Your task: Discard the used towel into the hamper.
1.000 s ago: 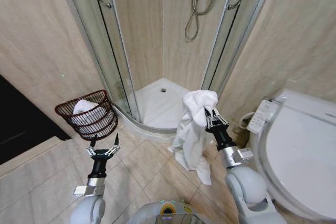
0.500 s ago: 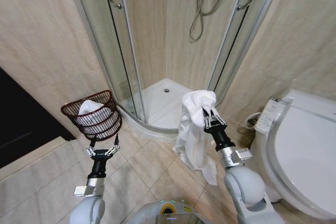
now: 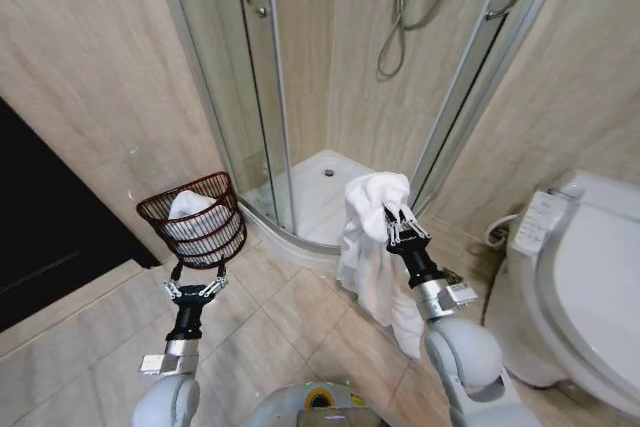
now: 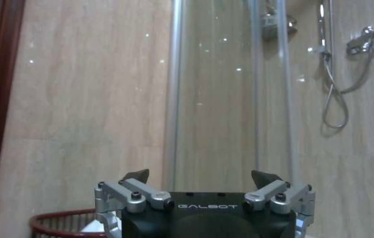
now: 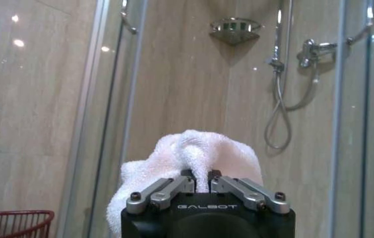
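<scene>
My right gripper (image 3: 398,225) is shut on a white towel (image 3: 370,252), held upright with the cloth hanging down toward the tiled floor. The right wrist view has the towel (image 5: 194,158) bunched between the closed fingers. The hamper (image 3: 198,221), a dark reddish-brown open-weave basket with white cloth inside, stands on the floor against the wall to my left; its rim (image 4: 61,220) peeks in the left wrist view and its edge (image 5: 15,220) in the right wrist view. My left gripper (image 3: 194,280) stands open and empty just in front of the hamper.
A glass shower enclosure (image 3: 270,97) with a white tray (image 3: 320,187) stands straight ahead. A toilet (image 3: 590,277) with a side control panel (image 3: 537,222) sits at the right. A dark doorway (image 3: 40,227) is at the left. Beige floor tiles lie between.
The whole head view has shifted: hamper and shower slid rightward in the picture, so the camera has turned left. Both grippers hold their poses, the towel still gripped.
</scene>
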Available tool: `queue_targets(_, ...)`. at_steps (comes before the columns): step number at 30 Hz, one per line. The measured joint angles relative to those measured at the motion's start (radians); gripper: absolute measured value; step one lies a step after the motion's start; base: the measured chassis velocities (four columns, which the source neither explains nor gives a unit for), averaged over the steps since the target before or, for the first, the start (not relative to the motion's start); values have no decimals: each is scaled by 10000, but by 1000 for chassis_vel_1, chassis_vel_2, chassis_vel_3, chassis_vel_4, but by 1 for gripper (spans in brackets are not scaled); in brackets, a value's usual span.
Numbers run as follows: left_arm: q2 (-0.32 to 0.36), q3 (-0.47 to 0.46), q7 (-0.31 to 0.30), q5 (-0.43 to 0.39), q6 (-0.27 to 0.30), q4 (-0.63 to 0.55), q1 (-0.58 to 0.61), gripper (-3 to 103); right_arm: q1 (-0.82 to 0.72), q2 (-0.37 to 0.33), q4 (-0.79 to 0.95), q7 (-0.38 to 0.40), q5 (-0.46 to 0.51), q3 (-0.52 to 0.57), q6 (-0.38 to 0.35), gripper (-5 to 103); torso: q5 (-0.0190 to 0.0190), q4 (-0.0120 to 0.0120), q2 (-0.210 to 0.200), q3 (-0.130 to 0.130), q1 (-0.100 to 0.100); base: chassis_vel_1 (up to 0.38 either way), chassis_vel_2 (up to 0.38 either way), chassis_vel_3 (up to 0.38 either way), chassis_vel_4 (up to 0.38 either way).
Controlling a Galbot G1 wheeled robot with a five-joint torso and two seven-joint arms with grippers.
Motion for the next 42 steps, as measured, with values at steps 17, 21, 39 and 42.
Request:
queue_targets(17, -36, -8, -7, 7, -6, -6, 25, 100, -67, 64, 16, -33, 10, 20, 120, 8, 11, -1, 1, -1, 0, 212, 203, -217, -204)
queue_targets(21, -38, -9, -6, 11, -7, -20, 28, 100, -70, 64, 21, -35, 21, 44, 134, 8, 10, 0, 0, 0, 1, 239, 237, -240, -236)
queue_targets(39, -35, -7, -82, 139, 376, -141, 112, 100, -160, 98, -17, -174, 162, 121, 380, 8, 7, -4, 0, 0, 1, 89, 93, -86, -92)
queue_targets(42, -32, -12, -82, 173, 405, -153, 112, 100, -141, 97, -41, -185, 163, 101, 401, 8, 7, -1, 0, 0, 1, -33, -16, 67, 52)
